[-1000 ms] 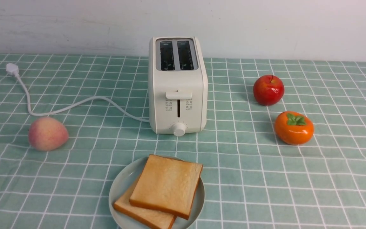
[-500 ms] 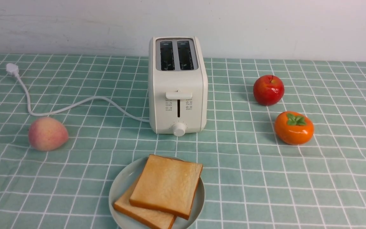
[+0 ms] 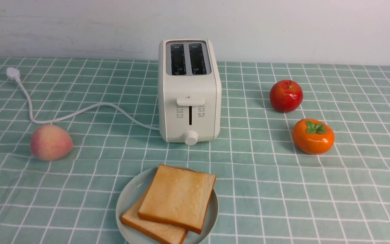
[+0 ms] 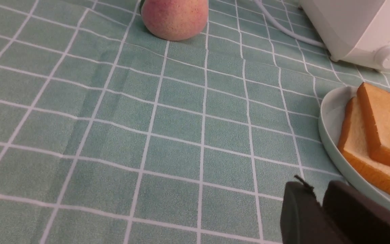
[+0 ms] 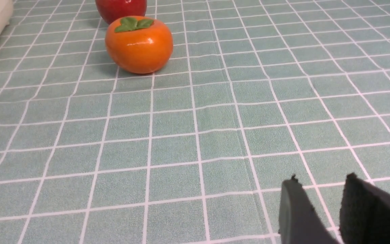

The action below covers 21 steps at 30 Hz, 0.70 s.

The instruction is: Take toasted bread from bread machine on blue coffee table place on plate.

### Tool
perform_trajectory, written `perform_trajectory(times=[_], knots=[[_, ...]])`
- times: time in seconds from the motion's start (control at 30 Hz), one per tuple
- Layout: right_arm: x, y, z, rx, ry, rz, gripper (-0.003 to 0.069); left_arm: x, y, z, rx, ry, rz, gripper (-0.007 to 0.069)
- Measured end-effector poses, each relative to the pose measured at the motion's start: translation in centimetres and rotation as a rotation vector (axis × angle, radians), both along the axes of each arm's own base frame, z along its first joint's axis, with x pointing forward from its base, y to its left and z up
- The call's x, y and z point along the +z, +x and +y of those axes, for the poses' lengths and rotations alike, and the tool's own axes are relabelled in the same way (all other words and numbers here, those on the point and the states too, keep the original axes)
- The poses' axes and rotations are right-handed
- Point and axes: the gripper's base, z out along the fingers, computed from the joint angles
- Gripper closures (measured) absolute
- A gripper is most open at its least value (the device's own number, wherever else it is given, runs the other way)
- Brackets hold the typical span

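Two slices of toasted bread lie stacked on the plate (image 3: pixel 127 196) at the table's front: the top slice (image 3: pixel 178 196) overlaps the lower slice (image 3: pixel 151 228). The bread machine (image 3: pixel 190 88) stands behind the plate with both slots empty and dark. The blue coffee table (image 3: pixel 283 189) carries it all. No gripper shows in the front view. In the left wrist view, my left gripper (image 4: pixel 318 191) is slightly open and empty, low beside the plate's rim (image 4: pixel 330 112). In the right wrist view, my right gripper (image 5: pixel 322 184) is slightly open and empty over bare cloth.
A peach (image 3: pixel 50 142) lies left of the bread machine, near its white cord (image 3: pixel 80 113) and plug (image 3: pixel 13 73). A red apple (image 3: pixel 285 96) and an orange persimmon (image 3: pixel 312 136) sit to the right. A white wall runs behind the table.
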Motion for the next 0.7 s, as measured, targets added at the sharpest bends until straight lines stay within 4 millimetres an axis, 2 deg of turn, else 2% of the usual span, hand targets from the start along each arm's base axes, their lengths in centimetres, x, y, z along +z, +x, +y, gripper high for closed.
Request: perform_trajectory(times=[0.7], knots=[[0.00, 0.00, 0.00, 0.000, 0.000, 0.000, 0.0423, 0.00, 0.00, 0.01, 0.002, -0.004, 0.001, 0.0503]])
